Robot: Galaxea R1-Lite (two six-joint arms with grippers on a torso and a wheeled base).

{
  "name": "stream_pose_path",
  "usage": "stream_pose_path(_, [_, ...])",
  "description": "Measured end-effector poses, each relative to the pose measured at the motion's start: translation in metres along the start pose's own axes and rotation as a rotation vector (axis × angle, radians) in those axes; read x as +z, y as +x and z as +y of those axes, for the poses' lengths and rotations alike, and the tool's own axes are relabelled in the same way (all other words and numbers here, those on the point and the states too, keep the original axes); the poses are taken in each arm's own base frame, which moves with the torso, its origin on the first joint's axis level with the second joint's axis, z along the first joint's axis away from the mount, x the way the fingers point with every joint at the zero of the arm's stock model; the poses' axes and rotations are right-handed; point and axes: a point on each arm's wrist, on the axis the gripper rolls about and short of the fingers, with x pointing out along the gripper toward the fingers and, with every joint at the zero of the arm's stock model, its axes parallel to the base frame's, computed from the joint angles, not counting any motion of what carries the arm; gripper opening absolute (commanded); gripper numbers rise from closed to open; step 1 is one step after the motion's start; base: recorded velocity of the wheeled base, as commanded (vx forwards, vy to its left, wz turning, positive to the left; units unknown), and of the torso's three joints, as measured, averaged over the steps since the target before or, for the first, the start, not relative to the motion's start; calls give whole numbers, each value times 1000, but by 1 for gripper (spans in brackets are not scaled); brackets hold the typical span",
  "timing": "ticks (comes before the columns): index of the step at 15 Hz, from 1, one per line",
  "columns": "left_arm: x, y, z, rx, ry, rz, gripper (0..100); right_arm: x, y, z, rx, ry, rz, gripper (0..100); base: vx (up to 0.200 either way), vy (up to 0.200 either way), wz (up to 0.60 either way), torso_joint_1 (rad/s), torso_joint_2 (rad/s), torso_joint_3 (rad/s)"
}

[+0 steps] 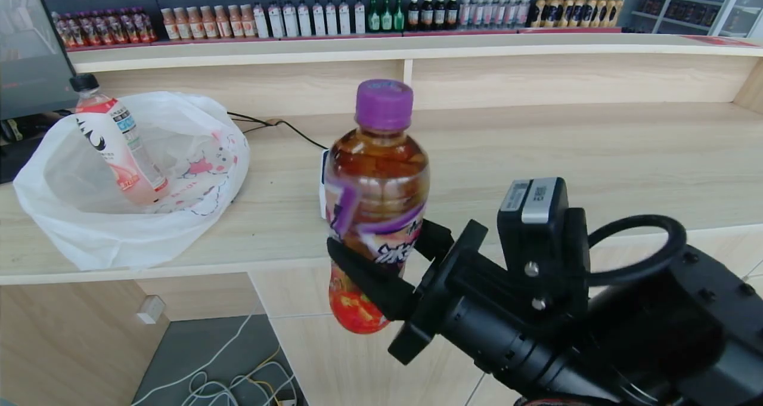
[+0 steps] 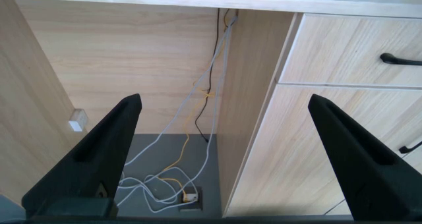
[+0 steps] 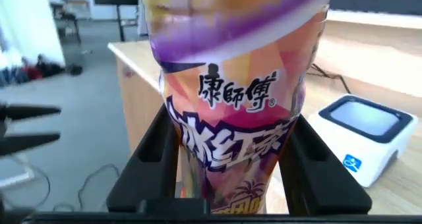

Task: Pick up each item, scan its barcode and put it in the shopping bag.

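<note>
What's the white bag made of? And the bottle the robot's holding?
The shopping bag looks like thin plastic film: whitish, see-through, crinkled and slumping. The bottle seems clear glossy plastic, since the brown drink shows through, with a printed wrap label and a matte purple cap, probably plastic too.

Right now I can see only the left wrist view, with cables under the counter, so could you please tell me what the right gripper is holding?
Observer: The right gripper is shut on a purple-capped bottle, held upright near the front edge of the counter.
Operator: Thank you. Where is the scanner from there?
Observer: The white scanner sits on the counter just behind the bottle.
Operator: And is the bag ready?
Observer: The shopping bag lies open on the counter to the robot's left, with a black-capped pink bottle leaning inside it.
</note>
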Motion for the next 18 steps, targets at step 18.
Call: stream_pose_path(18, [0,0,0,0,0,0,100,27,1,-93,-428,24,-141,0,0,0,0,0,0,0])
